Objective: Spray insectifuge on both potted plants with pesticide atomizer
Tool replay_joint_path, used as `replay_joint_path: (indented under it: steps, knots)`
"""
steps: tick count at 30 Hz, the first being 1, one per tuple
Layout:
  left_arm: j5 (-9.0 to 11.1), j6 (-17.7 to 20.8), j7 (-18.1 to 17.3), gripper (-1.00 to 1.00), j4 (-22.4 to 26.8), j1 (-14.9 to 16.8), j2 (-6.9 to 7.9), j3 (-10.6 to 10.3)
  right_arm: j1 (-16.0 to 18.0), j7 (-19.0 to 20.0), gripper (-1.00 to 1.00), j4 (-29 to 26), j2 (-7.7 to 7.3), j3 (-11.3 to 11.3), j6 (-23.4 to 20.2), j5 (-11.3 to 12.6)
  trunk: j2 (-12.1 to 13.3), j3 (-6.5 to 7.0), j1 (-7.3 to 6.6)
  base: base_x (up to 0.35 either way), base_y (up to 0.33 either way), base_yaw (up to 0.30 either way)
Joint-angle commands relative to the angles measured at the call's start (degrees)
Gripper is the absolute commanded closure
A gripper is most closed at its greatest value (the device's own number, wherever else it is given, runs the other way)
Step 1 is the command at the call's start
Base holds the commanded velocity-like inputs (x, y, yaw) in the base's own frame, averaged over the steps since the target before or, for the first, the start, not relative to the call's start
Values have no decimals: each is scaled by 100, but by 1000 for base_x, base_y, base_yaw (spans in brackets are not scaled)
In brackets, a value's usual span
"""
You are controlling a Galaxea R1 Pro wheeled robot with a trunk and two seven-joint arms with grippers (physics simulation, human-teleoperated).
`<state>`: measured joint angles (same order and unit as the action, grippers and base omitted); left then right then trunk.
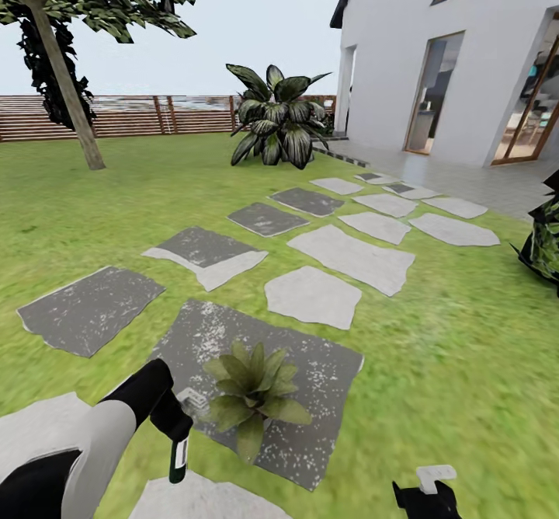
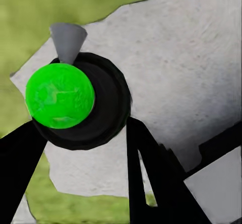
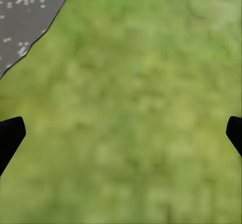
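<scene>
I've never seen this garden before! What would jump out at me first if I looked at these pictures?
First, the small potted plant with pointed speckled green leaves, sitting on a dark speckled grey stepping slab right in front. Beside it, the left gripper holds a dark spray bottle with a bright green mark, its nozzle aimed toward the plant. Farther back, a big dark broad-leaved bush stands near the white house.

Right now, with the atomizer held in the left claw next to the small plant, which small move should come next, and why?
Probably pull the trigger. The left claw holds the pesticide atomizer just beside the potted plant on the dark slab, its pale spray head pointing toward the leaves.
</scene>
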<state>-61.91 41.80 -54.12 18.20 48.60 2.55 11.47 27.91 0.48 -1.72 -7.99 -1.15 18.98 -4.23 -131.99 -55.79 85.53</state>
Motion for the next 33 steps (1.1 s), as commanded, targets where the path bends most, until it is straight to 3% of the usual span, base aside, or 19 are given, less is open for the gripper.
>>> replay_joint_path:
  steps: [1,10,14,17,20,23,26,30,33]
  knots:
    - [-41,26,-28,100,-10,-17,11,18,1,5,-100,5,-1,-17,18,-43,-2,-5,0,32,0,0]
    - [-52,-45,-3,100,7,-625,61,-10,-5,5,-100,5,-1,-17,18,-43,-2,-5,0,5,0,0]
    - [-37,-41,13,100,38,-658,53,-1,-5,5,-100,5,8,-17,18,-43,-2,-5,0,0,0,0]
    - [-2,-115,90,100,50,-776,161,53,-8,5,-100,5,16,-17,18,-43,-2,-5,0,59,0,0]
    - [55,-530,272,100,45,-803,202,76,-7,5,-100,5,17,-17,18,-43,-2,-5,0,9,0,0]
    - [221,-712,375,100,53,-807,204,169,-9,5,-100,5,17,-17,18,-44,-2,-5,0,1,0,0]
    - [370,-757,396,100,344,-808,179,308,-11,5,-100,5,19,-17,18,-50,-2,-5,0,0,0,0]
    - [410,-759,389,100,785,-808,176,347,-7,5,-100,5,23,-17,18,-52,-2,-5,0,0,0,0]
    - [414,-787,400,100,806,-818,209,347,-10,5,-100,5,25,-17,18,-52,-2,-5,0,0,0,0]
